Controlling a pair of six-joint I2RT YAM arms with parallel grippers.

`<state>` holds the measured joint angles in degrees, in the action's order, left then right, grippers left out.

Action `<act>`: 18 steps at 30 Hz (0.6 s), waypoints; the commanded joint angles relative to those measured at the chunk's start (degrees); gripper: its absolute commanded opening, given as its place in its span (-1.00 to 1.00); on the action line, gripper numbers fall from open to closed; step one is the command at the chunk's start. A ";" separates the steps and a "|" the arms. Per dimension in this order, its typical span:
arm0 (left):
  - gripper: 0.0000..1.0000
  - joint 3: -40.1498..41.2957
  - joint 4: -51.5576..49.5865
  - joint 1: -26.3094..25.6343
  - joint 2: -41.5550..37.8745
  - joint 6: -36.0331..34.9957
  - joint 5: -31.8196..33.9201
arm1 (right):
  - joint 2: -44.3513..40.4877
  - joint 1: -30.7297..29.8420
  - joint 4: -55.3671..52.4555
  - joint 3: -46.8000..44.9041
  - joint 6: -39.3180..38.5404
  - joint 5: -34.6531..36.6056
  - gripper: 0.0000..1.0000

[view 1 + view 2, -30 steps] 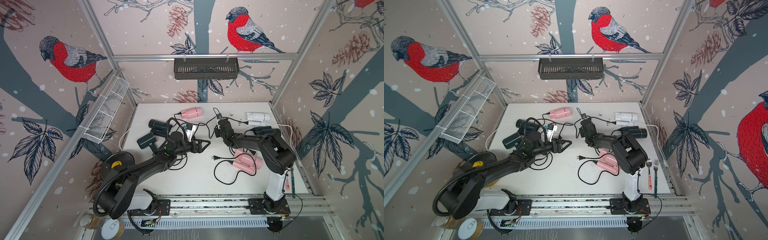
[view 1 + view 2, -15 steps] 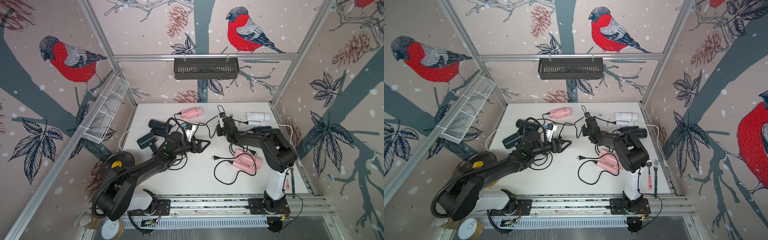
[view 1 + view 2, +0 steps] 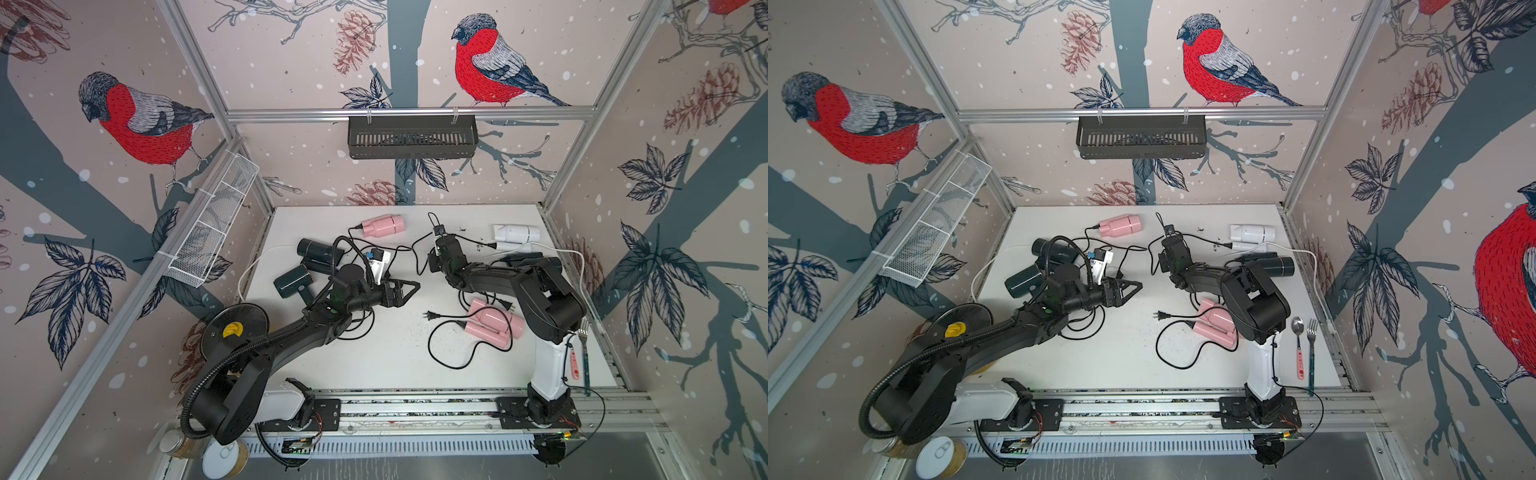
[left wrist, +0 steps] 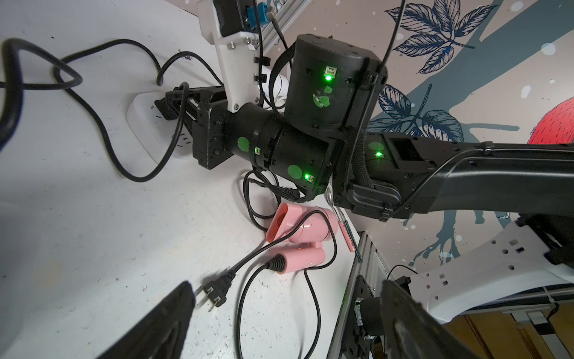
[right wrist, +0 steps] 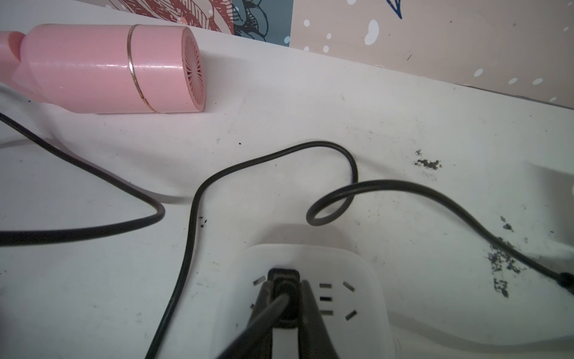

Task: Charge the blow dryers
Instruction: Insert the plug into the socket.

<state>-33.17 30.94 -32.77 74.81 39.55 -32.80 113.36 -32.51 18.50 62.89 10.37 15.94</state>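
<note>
- Right jaws: nearly closed, pinching a black plug [image 5: 283, 281] from both sides (the right wrist view shows it best). The plug sits against the face of a white power strip [image 5: 313, 261]. Its prongs are hidden, so I can't tell how deep it is seated.
- I can't trace which dryer that plug's cord belongs to. Several cords cross on the desk [image 3: 374, 365] behind the strip.
- Left jaws: spread wide with nothing in them, hanging over bare desk mid-scene and pointing toward the right arm [image 3: 490, 276].
- Loose plug [image 4: 214, 293]: lies flat on the desk, prongs exposed, in no socket. Its cord loops around the front pink blow dryer [image 3: 492, 328].
- Front pink blow dryer: folded, lying on the desk close against the right arm.
- Back pink blow dryer [image 3: 382, 225]: on its side near the rear wall, left of the power strip and apart from it.
- White blow dryer [image 3: 515, 233]: back right corner of the desk.
- Black blow dryer [image 3: 318, 249] and dark teal blow dryer [image 3: 293, 280]: just beside each other on the left side of the desk, behind the left arm [image 3: 316, 328].
- Third dark blow dryer [image 3: 1277, 266]: right side, partly hidden by the right arm's elbow.
- Spoon [image 3: 1298, 332] and fork [image 3: 1311, 332]: side by side at the desk's right edge.
</note>
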 commanded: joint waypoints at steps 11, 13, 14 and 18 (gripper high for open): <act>0.87 1.55 0.22 0.03 -3.37 0.24 0.19 | -0.69 -0.88 -18.17 2.59 2.97 -2.32 -0.89; 0.86 1.60 0.44 -0.09 -3.39 0.51 -0.26 | -0.67 -0.07 -18.59 4.49 3.00 -3.44 -0.85; 0.86 1.60 0.48 -0.03 -3.48 0.44 -0.24 | -1.06 0.29 -18.55 5.07 3.07 -4.15 -0.80; 0.87 1.95 0.82 -0.18 -4.07 1.32 0.49 | -3.70 0.96 -19.88 6.39 3.40 -6.65 -0.53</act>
<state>-31.44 30.37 -32.82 71.16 40.07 -32.73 111.18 -31.68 4.47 68.66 13.26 12.12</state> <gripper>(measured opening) 0.932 0.225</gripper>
